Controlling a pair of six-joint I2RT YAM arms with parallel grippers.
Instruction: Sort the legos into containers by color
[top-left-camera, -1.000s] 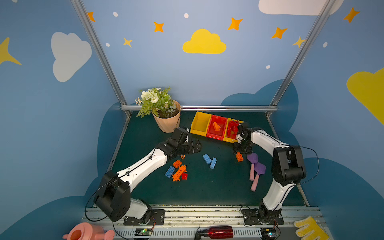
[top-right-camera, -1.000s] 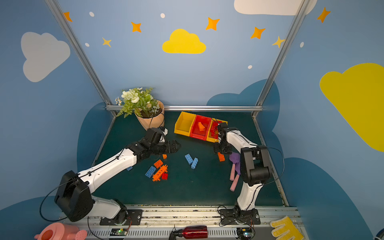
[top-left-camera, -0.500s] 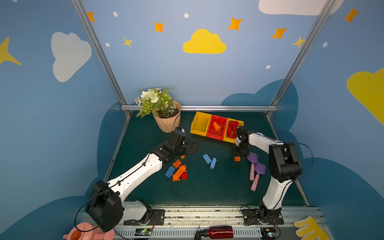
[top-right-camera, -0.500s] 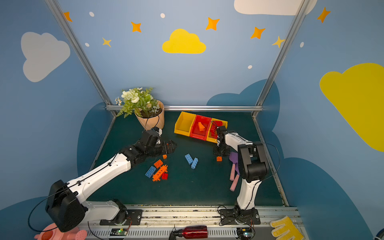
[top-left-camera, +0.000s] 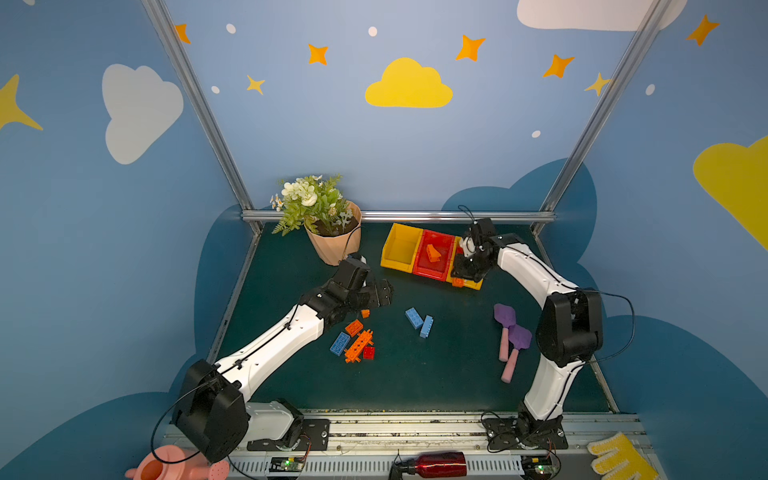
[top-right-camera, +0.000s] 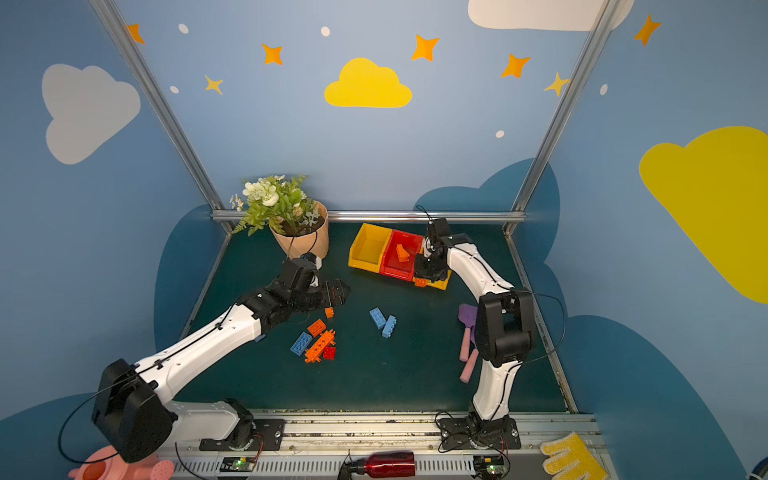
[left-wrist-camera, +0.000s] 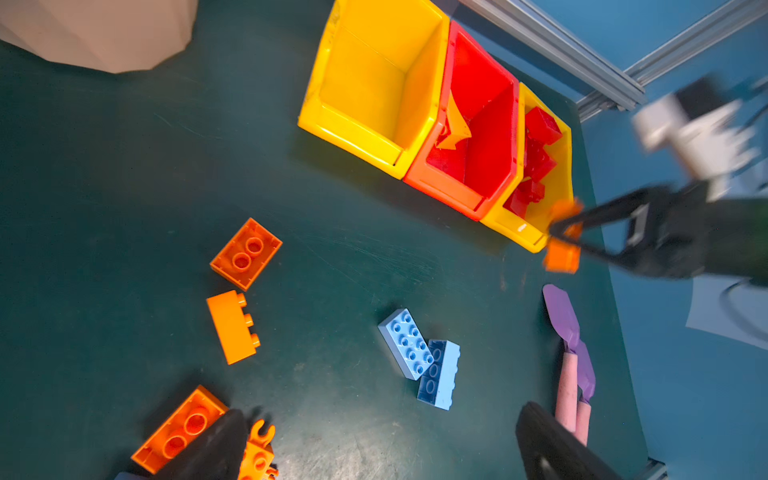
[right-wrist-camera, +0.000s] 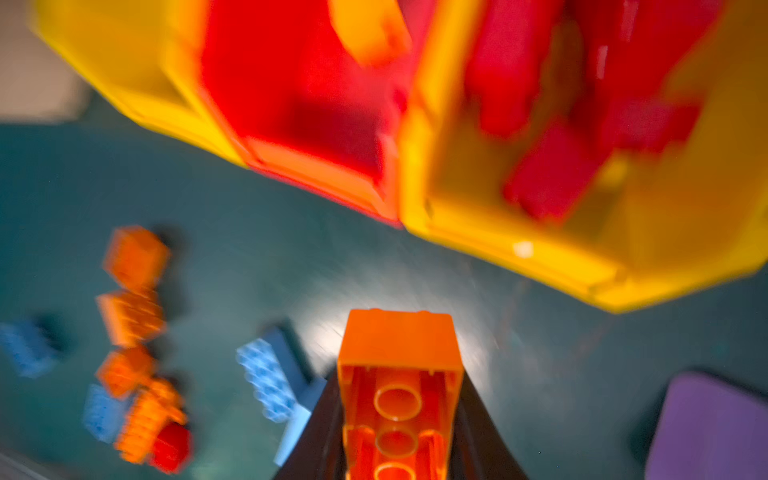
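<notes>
The right gripper (top-left-camera: 464, 275) is pinching an orange rectangular plastic brick (right-wrist-camera: 399, 365) between its two dark fingers (right-wrist-camera: 478, 415), with the brick's hollow underside facing the wrist camera. Right in front of this gripper stand three open-front plastic bins joined in a row. The held brick is at the front lip of the nearest yellow bin (left-wrist-camera: 515, 232), which contains several red studded bricks (left-wrist-camera: 536, 158); whether brick and lip touch cannot be told. Next along from the gripper, the red middle bin (left-wrist-camera: 486, 137) holds one orange sloped piece (left-wrist-camera: 455, 124). The other yellow bin (left-wrist-camera: 345, 133) is the farthest from it.

The left gripper (top-left-camera: 382, 293) hangs over the dark green mat (top-left-camera: 436, 374) with its black fingers (left-wrist-camera: 216, 449) spread wide apart. Ahead of it, between the fingers' lines, two light blue studded bricks (left-wrist-camera: 419, 357) lie touching each other. Beside one finger are two orange bricks with their undersides up (left-wrist-camera: 246, 253) and an orange brick on its side (left-wrist-camera: 232, 326). Back under this gripper's wrist, in a top view, a long orange piece (top-left-camera: 358, 345) touches a small red brick (top-left-camera: 368, 353), with a blue flat brick (top-left-camera: 340, 343) just beside them. Two purple-bladed, pink-handled toy spades (top-left-camera: 511, 332) lie well behind the right gripper, near its arm.
</notes>
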